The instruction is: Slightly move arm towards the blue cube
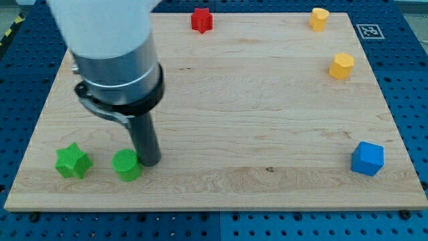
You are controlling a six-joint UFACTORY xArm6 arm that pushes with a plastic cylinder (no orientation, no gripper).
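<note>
The blue cube (367,158) sits near the board's lower right corner. My tip (150,163) rests on the board at the lower left, touching or almost touching the right side of a green round block (126,165). A green star block (72,161) lies further to the view's left. The blue cube is far to the right of my tip, at about the same height in the view.
A red star block (202,19) lies at the board's top edge. Two yellow blocks lie at the upper right, one at the top (319,18) and one below it (342,65). The wooden board (254,114) lies on a blue pegboard table.
</note>
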